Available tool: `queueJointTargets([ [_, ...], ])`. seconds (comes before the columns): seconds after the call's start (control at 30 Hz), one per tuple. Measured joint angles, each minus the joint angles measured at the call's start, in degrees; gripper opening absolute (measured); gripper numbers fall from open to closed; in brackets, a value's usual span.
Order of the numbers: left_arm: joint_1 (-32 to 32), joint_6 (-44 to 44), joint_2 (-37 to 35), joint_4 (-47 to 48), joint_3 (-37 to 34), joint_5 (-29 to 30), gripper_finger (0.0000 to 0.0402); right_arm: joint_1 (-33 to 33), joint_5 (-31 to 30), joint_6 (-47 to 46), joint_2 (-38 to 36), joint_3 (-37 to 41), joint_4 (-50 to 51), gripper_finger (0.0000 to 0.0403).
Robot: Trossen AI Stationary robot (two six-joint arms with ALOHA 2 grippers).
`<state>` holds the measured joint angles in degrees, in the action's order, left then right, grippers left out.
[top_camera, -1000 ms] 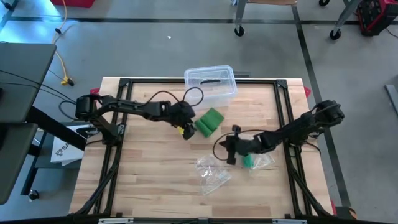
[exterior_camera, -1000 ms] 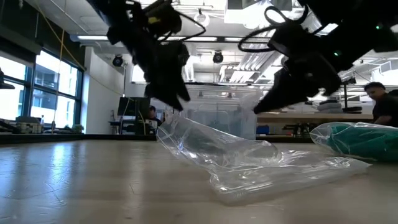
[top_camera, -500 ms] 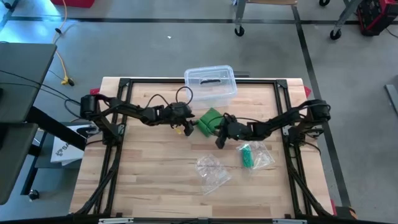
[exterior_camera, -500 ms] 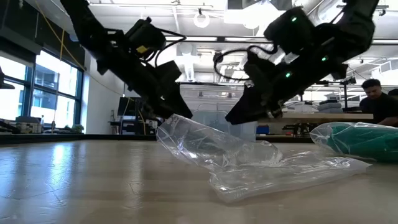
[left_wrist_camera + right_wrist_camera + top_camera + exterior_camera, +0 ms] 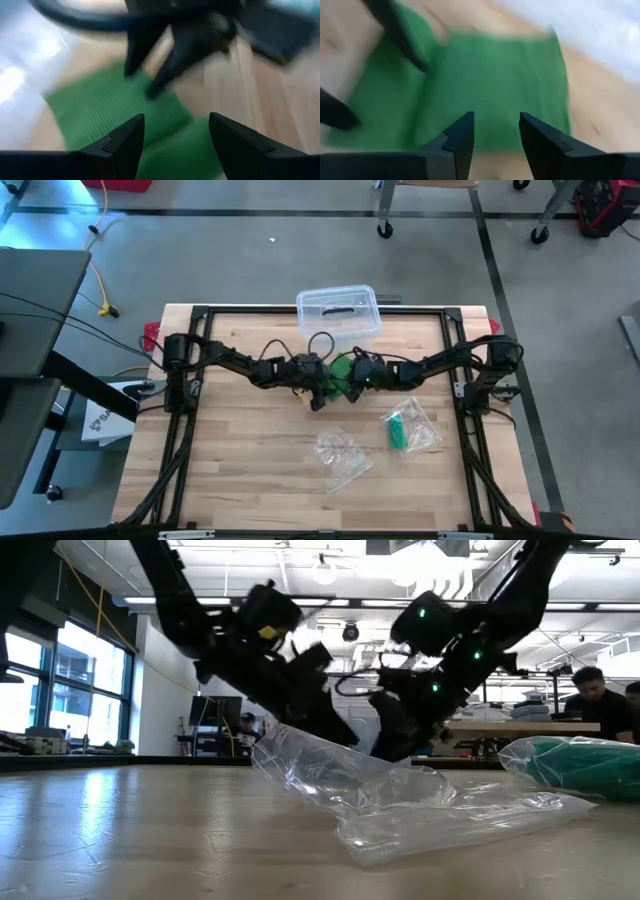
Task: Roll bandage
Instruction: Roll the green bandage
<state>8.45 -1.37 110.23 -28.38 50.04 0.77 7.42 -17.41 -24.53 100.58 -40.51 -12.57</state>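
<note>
Both grippers, left [image 5: 318, 392] and right [image 5: 352, 383], fingers apart over the green bandage [image 5: 340, 370], seemingly not gripping; risk of colliding.

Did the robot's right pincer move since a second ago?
Yes. The right pincer moved up the table from beside the bagged green roll toward the clear plastic box, reaching the green bandage.

The bandage [image 5: 341, 372] lies between the left gripper [image 5: 322, 392] and right gripper [image 5: 352, 383]. A plastic box [image 5: 338, 310] sits behind them, two bags [image 5: 342, 455] before them.
</note>
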Motion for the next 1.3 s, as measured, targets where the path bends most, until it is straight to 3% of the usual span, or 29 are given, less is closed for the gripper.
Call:
queueJointTargets([
  [0.13, 0.0, -0.56, 0.45, 10.02, 2.57, -4.3, 0.0215, 0.99, 1.08, -1.96, 0.27, -0.15, 6.3, 0.0135],
  [0.37, -2.99, -1.07, -2.29, 19.92, 2.74, -4.24, 0.0215, 1.05, 0.64, -5.98, -1.0, -0.35, 16.03, 0.0114],
  [0.53, -4.34, -0.52, -3.75, 21.65, 2.6, -4.42, 0.0215, -0.01, -0.6, -10.17, -3.61, -0.24, 23.74, 0.0104],
  [0.73, -4.8, 1.03, -4.35, 21.81, 2.53, -5.27, 0.0215, -1.69, -7.81, -13.92, -10.84, 0.46, 37.24, 0.0101],
  [0.87, -4.83, 1.17, -4.37, 21.58, 2.49, -9.22, 0.0215, -1.25, -10.16, -15.43, -14.46, 0.31, 41.21, 0.0101],
  [0.97, -4.99, 0.88, -4.35, 21.28, 2.45, -10.84, 0.0215, -1.61, -8.74, -12.16, -15.0, 0.31, 36.63, 0.0101],
  [1.1, -5.2, 0.81, -4.32, 21.01, 2.45, -11.83, 0.0215, -3.03, -5.23, -2.81, -14.18, 0.28, 21.82, 0.0101],
  [1.3, -5.2, -3.71, -4.71, 20.17, 2.51, -17.0, 0.0215, -1.29, -0.06, 2.6, -7.72, 0.13, 4.97, 0.0101],
])
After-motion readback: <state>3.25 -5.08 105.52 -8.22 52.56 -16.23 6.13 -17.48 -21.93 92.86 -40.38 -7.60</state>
